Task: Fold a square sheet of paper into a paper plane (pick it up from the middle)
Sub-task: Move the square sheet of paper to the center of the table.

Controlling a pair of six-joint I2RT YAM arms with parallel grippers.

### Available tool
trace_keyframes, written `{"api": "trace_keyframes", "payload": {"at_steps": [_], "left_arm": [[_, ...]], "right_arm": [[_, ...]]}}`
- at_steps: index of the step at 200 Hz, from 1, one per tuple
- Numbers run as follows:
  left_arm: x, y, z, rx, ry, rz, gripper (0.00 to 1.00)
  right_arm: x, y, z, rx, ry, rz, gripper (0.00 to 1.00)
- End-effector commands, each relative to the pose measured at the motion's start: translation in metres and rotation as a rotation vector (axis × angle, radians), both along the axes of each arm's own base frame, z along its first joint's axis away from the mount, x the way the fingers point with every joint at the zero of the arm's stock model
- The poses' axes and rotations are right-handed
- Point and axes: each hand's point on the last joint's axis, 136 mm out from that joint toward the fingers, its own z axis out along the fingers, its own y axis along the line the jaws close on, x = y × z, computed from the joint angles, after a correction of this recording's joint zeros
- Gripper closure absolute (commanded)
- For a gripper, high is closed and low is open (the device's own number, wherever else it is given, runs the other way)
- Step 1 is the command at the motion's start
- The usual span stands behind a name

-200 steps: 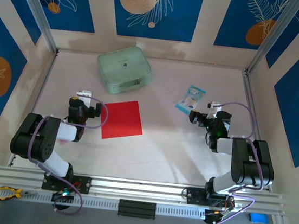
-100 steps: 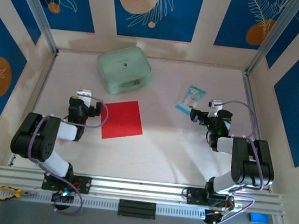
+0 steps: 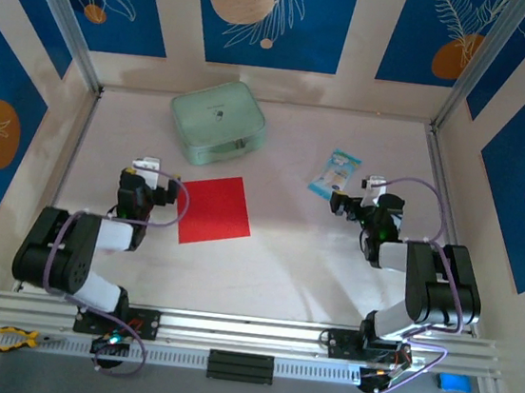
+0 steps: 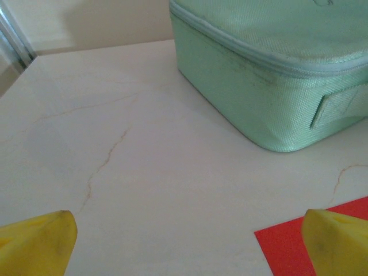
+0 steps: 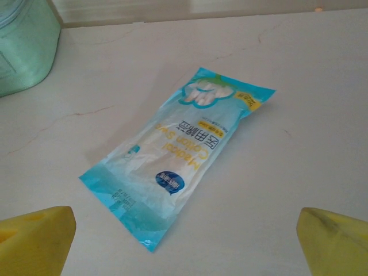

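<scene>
My left gripper [image 4: 185,246] hangs spread wide and empty, the square sheet of paper [image 3: 215,209] flat just to its right; my right gripper [image 5: 185,241] gapes too.

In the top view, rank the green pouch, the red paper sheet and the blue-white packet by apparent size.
1. green pouch: largest, though only somewhat bigger than the sheet.
2. red paper sheet.
3. blue-white packet: clearly smallest.

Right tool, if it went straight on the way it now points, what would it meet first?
Most likely the blue-white packet, lying flat on the table just ahead of the open right tool; depth is unclear.
</scene>
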Motion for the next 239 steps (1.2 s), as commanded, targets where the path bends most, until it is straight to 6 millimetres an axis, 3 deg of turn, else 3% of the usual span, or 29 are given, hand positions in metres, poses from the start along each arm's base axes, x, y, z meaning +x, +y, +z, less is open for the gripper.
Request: {"api": "trace_keyframes", "payload": {"at_steps": [1,24,37,47,73,95,116,139,178,239], "left_arm": [[-0.002,0.01,0.032,-0.029,0.032,0.076,0.0],[-0.012,0.019,0.064,-0.163,0.063,0.187,0.0],[-0.014,0.011,0.075,-0.28,0.088,0.181,0.0],[-0.015,-0.006,0.077,-0.38,0.131,0.127,0.0],[-0.011,-0.072,0.077,-0.62,0.24,-0.177,0.0],[-0.008,-0.109,0.054,-0.741,0.418,-0.254,0.0],[-0.016,-0.132,0.019,-0.639,0.586,-0.231,0.0],[-0.025,-0.141,-0.012,-0.549,0.7,-0.192,0.0],[-0.03,-0.16,-0.038,-0.46,0.796,-0.201,0.0],[-0.047,-0.18,-0.074,-0.39,0.922,-0.215,0.0]], "right_arm": [[0.002,0.0,0.025,-0.041,-0.019,-0.01,0.01],[0.004,-0.015,0.041,0.025,0.193,-0.157,0.01],[-0.001,-0.008,0.058,0.096,0.255,-0.156,0.01],[-0.009,0.002,0.065,0.211,0.328,-0.149,0.01],[-0.03,0.06,0.094,0.518,0.426,0.128,0.01],[-0.05,0.096,0.096,0.565,0.5,0.216,0.01],[-0.065,0.12,0.09,0.543,0.536,0.246,0.01],[-0.076,0.135,0.074,0.536,0.597,0.244,0.01],[-0.087,0.143,0.05,0.529,0.671,0.207,0.01],[-0.094,0.144,0.032,0.549,0.73,0.174,0.01]]}}
